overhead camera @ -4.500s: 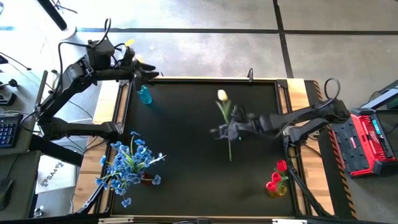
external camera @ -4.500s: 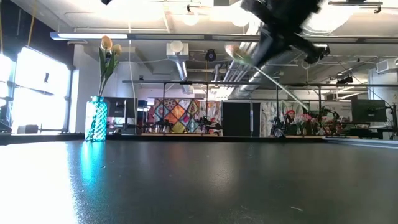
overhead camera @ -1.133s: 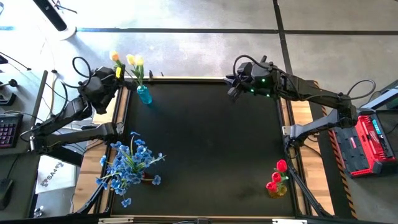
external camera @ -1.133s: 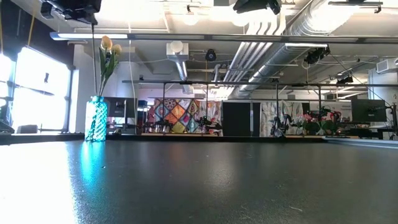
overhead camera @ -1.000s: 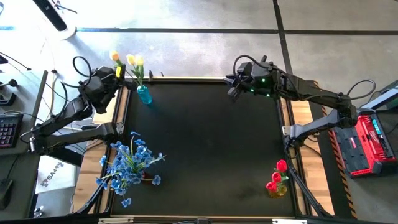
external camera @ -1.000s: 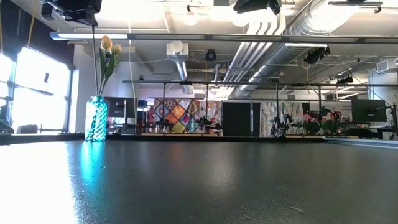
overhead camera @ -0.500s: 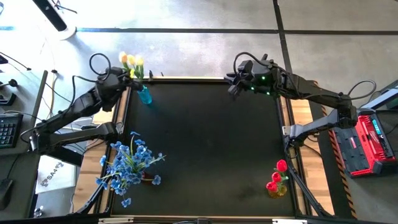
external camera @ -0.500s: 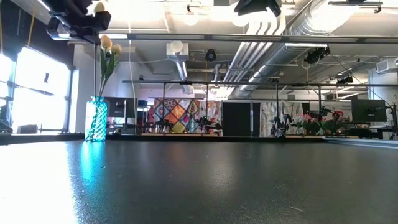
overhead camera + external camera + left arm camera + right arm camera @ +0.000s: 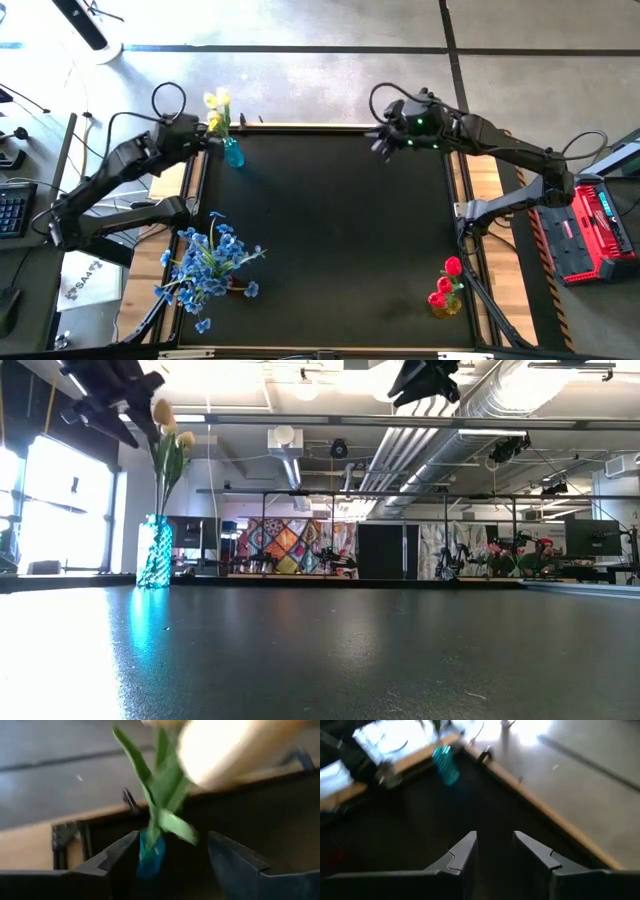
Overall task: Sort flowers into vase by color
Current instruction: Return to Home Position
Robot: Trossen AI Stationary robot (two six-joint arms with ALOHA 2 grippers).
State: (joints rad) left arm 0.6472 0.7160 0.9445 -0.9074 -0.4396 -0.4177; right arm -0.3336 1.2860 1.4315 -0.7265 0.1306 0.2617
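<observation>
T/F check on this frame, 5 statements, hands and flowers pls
1. The tulips stand in the blue vase at the table's top-left corner in the high view. True.
2. The right hand grips a tulip. False: it is open and empty, above the table's top edge in the high view.
3. The red flowers lie loose on the table. False: they stand in a yellow vase at the bottom-right corner.
4. The left hand is open, right by the tulips. True.
5. The blue blossoms share the blue vase. False: they stand apart, at the bottom-left.
</observation>
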